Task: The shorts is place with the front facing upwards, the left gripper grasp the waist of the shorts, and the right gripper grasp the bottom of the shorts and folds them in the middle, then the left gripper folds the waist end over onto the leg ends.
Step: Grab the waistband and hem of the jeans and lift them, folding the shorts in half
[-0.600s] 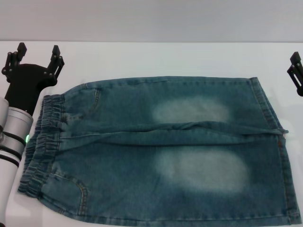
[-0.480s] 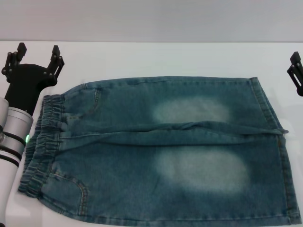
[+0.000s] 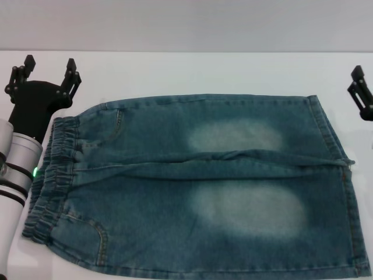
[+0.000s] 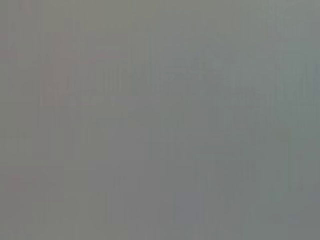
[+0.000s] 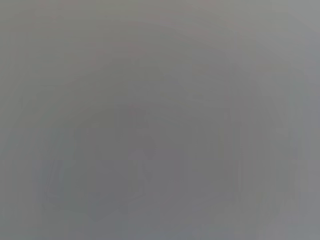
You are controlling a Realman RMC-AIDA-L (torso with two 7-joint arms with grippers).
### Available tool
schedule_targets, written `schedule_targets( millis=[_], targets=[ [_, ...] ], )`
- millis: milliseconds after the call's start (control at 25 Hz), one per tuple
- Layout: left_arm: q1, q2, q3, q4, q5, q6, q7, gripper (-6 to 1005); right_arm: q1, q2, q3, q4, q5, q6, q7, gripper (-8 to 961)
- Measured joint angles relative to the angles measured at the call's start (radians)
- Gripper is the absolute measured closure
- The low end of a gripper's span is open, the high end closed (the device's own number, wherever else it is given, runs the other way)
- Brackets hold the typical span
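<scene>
We see shorts (image 3: 198,184) flat on white table (image 3: 175,73), waist (image 3: 49,178) leftward. Left gripper (image 3: 48,73) beyond waist corner, prongs spread, empty. Right gripper (image 3: 360,96) beyond hem corner; finger state: cannot tell.

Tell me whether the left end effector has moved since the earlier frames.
Yes. The left end effector has edged slightly toward the shorts, its prongs now nearer their waistband corner.

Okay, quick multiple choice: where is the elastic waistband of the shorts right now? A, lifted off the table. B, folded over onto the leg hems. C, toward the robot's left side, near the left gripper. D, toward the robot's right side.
C: the gathered waistband lies flat at the left end of the shorts, just below the open left gripper.
</scene>
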Motion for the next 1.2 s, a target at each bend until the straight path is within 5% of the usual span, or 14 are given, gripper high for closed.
schedule_targets(
  millis=[320, 520, 600, 680, 760, 840, 1040, 1120, 1200],
  targets=[
    [0.0, 0.01, -0.02, -0.073, 0.003, -0.045, 0.01, 202, 0.003, -0.034, -0.006, 0.106, 0.0, 0.099, 0.002, 143],
    [0.022, 0.034, -0.076, -0.198, 0.005, -0.169, 0.06, 202, -0.011, -0.136, 0.053, 0.336, 0.0, 0.312, -0.013, 143],
    [0.047, 0.057, -0.138, -0.319, 0.008, -0.321, 0.121, 202, -0.032, -0.187, 0.128, 0.471, 0.0, 0.47, -0.061, 144],
    [0.074, 0.075, -0.214, -0.444, 0.027, -0.501, 0.174, 202, -0.07, -0.215, 0.235, 0.61, 0.0, 0.645, -0.168, 144],
    [0.111, 0.082, -0.304, -0.569, 0.079, -0.672, 0.203, 202, -0.125, -0.208, 0.373, 0.744, 0.0, 0.805, -0.303, 144],
    [0.156, 0.075, -0.398, -0.694, 0.137, -0.832, 0.218, 202, -0.19, -0.172, 0.534, 0.887, 0.0, 0.979, -0.436, 144],
    [0.24, 0.01, -0.658, -0.975, 0.249, -1.239, 0.278, 203, -0.285, -0.029, 0.944, 1.165, -0.015, 1.51, -0.639, 145],
    [0.241, 0.011, -0.698, -1.011, 0.256, -1.335, 0.271, 203, -0.291, -0.009, 1.031, 1.229, -0.038, 1.667, -0.63, 145],
    [0.227, 0.011, -0.765, -1.022, 0.254, -1.441, 0.228, 203, -0.288, -0.011, 1.068, 1.279, -0.068, 1.772, -0.578, 145]
  ],
)
